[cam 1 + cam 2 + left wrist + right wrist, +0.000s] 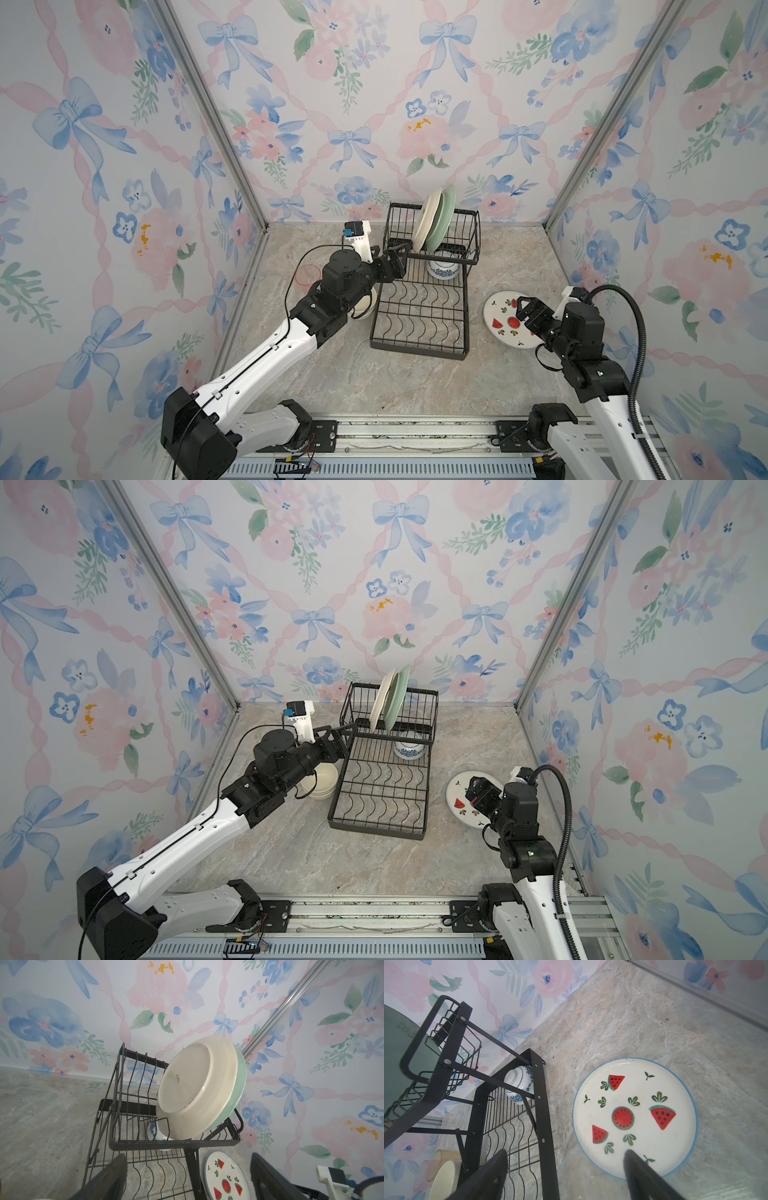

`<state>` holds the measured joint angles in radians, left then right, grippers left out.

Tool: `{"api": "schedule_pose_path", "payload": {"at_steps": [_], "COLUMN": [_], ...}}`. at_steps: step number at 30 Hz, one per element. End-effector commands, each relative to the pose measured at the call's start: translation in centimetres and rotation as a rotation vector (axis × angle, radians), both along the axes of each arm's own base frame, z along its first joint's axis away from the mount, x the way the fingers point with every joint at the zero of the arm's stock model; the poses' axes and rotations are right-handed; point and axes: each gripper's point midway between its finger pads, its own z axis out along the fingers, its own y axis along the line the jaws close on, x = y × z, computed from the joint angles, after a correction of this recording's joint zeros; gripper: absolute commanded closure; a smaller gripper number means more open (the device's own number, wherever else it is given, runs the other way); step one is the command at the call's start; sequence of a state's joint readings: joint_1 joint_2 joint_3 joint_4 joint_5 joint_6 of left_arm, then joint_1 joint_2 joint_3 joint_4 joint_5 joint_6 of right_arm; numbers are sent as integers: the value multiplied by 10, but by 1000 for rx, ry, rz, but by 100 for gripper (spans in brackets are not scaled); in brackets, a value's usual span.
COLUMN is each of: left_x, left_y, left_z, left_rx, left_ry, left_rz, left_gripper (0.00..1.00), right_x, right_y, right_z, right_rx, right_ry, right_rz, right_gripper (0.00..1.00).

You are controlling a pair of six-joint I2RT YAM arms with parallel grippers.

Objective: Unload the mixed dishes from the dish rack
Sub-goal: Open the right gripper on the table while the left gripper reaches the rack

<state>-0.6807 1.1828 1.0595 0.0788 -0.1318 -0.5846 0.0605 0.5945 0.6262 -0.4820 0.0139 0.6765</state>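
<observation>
The black wire two-tier dish rack stands mid-table on the grey marbled tabletop, with its raised basket at the 12 o'clock end. In that basket the round cream plate and the pale green plate stand on edge and lean together, the green one on the 3 o'clock side. Under the basket, on the lower tray, sits the blue-and-white patterned bowl.

The white watermelon-print plate, rimmed in blue, lies flat on the table at the rack's 3 o'clock, apart from it. The right gripper hangs over the plate's near edge, jaws released and wide. Whether a finger touches the glaze I cannot tell.

The left gripper sits at the basket's 9 o'clock corner, jaws spread and empty. The basket's wire wall stands between it and the cream plate.

At the tray's 9 o'clock a cream bowl stands just beside the rack, and in both top views the left arm overlaps it. The translucent pink tumbler peeks out past that arm around 10 o'clock.

Only the right wrist view shows the translucent yellow tumbler, next to the cream bowl. Only the left wrist view shows the cream plate's underside and its small printed mark.
</observation>
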Motion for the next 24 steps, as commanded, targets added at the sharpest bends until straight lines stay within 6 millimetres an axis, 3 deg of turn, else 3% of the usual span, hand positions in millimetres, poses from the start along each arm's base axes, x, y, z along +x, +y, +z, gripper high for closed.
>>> {"api": "schedule_pose_path", "payload": {"at_steps": [1,4,8,15,24], "left_x": [-1,-4,3,21,48], "left_y": [-4,-14,-26,-59,-68], "left_z": [21,33,34,19,-3], "left_rx": [171,208,252,335,428], "left_ry": [-127,-173,-189,-171,-120], "left_rz": [29,16,23,13,132], "left_gripper": [16,20,24,22,23], "right_x": [-13,-20,-26,-36,-52], "right_y": [9,7,7,5,-2], "right_z": [-19,-28,-32,-19,-8], "right_rx": [-13,-24,-50,-71,-98], "right_ry": [71,83,79,46,25], "right_rz": [65,63,85,83,60], "right_gripper": [11,11,11,10,7]}}
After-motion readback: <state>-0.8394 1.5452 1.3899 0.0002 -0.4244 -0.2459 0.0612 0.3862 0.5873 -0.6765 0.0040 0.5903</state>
